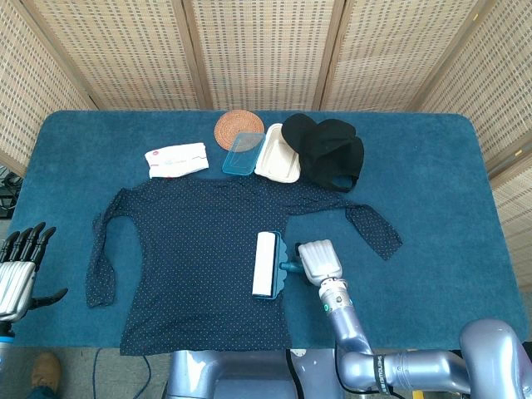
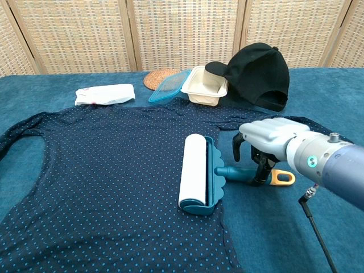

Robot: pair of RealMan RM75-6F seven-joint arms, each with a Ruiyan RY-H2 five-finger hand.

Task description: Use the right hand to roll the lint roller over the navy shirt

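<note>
The navy dotted shirt point(image 1: 191, 249) point(image 2: 102, 170) lies flat on the blue table. At its right hem sits the lint roller point(image 1: 266, 264) point(image 2: 193, 170), white drum on the cloth, with its teal handle point(image 2: 242, 173) and orange tip pointing right. My right hand point(image 1: 318, 261) point(image 2: 270, 136) hovers right over the handle. Its thumb hangs on the near-left side and its fingers point(image 2: 261, 169) reach down around the handle, closing on it. My left hand point(image 1: 18, 270) waits off the table's left edge, fingers apart and empty.
Along the back stand a black cap point(image 1: 328, 150) point(image 2: 259, 71), a white container point(image 1: 278, 154) point(image 2: 207, 85), a clear blue lid point(image 1: 243, 152), a woven coaster point(image 1: 238, 127) and a white packet point(image 1: 176, 159). The shirt's right sleeve point(image 1: 374, 229) lies just beyond my right hand.
</note>
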